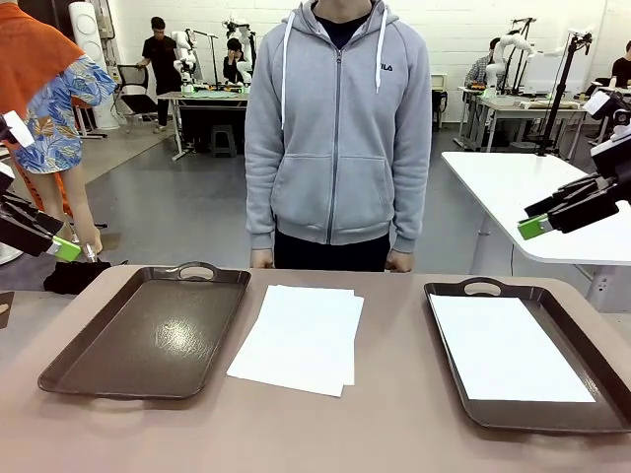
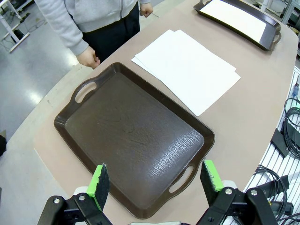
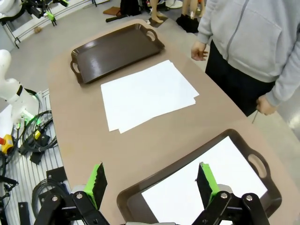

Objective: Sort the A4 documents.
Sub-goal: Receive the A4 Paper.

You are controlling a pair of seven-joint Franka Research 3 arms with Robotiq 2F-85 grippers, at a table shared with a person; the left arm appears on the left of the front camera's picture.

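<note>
A4 documents [image 1: 301, 338]: white, blank, flat; loose stack at frame centre, perhaps two or three sheets, edges offset; single sheet [image 1: 508, 347] lower right.

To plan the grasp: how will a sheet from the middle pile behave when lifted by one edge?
Probably floppy: the sheets look very thin and lie flat on the table. Likely light, so a push may slide several together; they already lie fanned.

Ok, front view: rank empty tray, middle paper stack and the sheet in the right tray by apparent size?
1. Empty tray, clearly largest.
2. Paper stack and sheet in the right tray look about alike; not ranked.
</note>
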